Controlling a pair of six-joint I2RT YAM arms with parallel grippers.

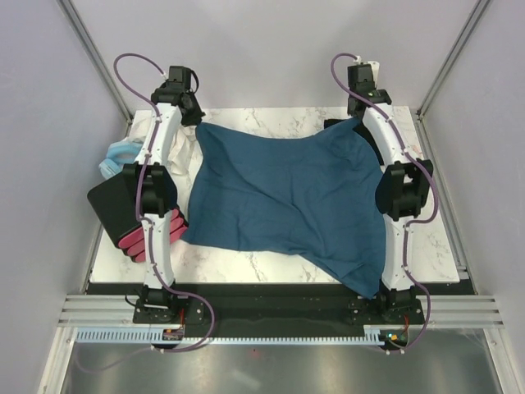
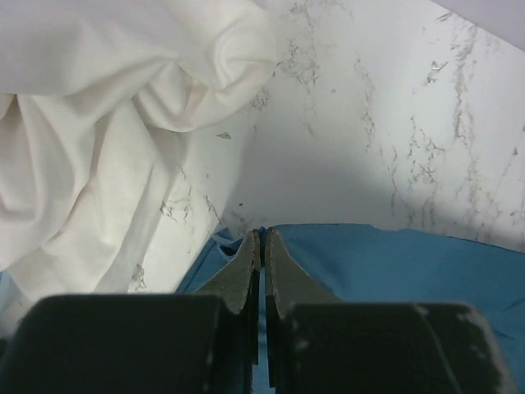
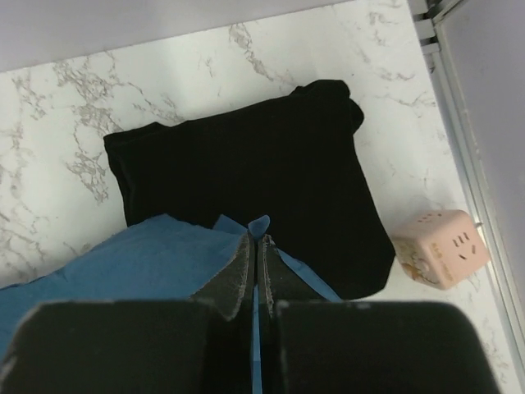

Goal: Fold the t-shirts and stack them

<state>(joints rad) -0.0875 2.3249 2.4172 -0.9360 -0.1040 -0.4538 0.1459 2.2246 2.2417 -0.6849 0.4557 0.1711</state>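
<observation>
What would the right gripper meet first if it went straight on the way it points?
Probably the black shirt, just ahead of the right gripper, which grips the blue shirt's edge; depth is unclear.

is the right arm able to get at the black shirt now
Probably not yet: the black shirt lies close ahead, mostly uncovered, but the arm's jaws are shut on a corner of the blue shirt, which it must drop first.

The left arm (image 1: 160,156) and right arm (image 1: 394,148) stretch toward the far side. The left gripper (image 2: 262,242) and right gripper (image 3: 256,242) each pinch the blue shirt (image 1: 287,197).
</observation>
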